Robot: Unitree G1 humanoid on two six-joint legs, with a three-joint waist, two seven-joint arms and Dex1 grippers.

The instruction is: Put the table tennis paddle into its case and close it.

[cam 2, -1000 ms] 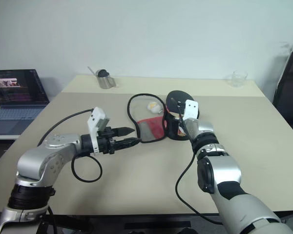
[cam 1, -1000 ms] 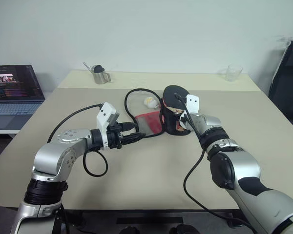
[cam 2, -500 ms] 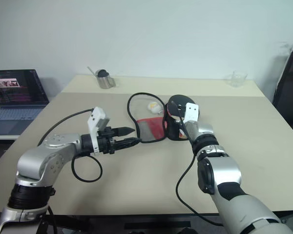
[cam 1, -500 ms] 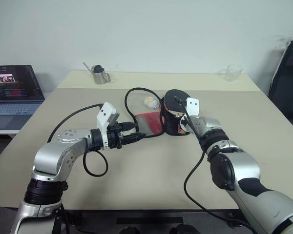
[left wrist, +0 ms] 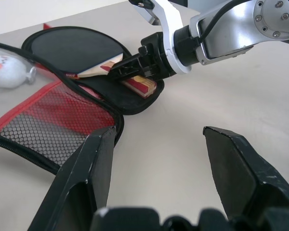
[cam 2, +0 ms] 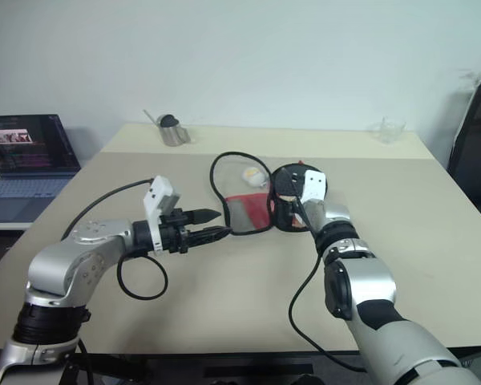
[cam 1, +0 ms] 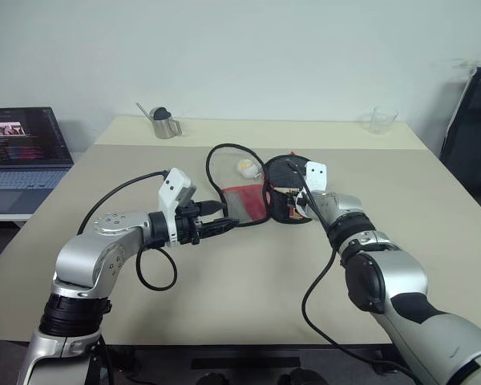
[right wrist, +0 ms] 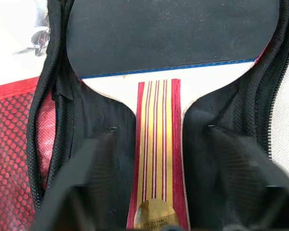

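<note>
Nearest the robot, the left gripper (cam 2: pixel 212 224) is held well above the table (cam 1: pixel 248 289) with its two black fingers parted and nothing between them, pointed toward the red mesh flap of the case (left wrist: pixel 53 130), which it does not touch. Beyond it, the case is seen lying unzipped on the tabletop, its mesh-and-red lid folded out to the left and its black lower half spread open on the right. In that lower half the table tennis paddle (right wrist: pixel 171 53) is now laid flat, dark rubber face up and striped wooden handle toward the right gripper (left wrist: pixel 135 67). A second ago the paddle was held up on edge above the case in a clenched grip; since then it has been lowered into the shell and the right gripper's fingers have been spread, so that they stand on either side of the handle with a gap visible, and the paddle appears released rather than grasped. The first half of the task is therefore judged done, with the lid not yet folded over and the zipper still open. Past the case a small white ball (cam 1: pixel 245 167) lies by the lid's edge, and farther back a metal cup (cam 1: pixel 165 124), a clear glass (cam 1: pixel 383 119) and, off to the left, a laptop (cam 1: pixel 20 148) are seen.
</note>
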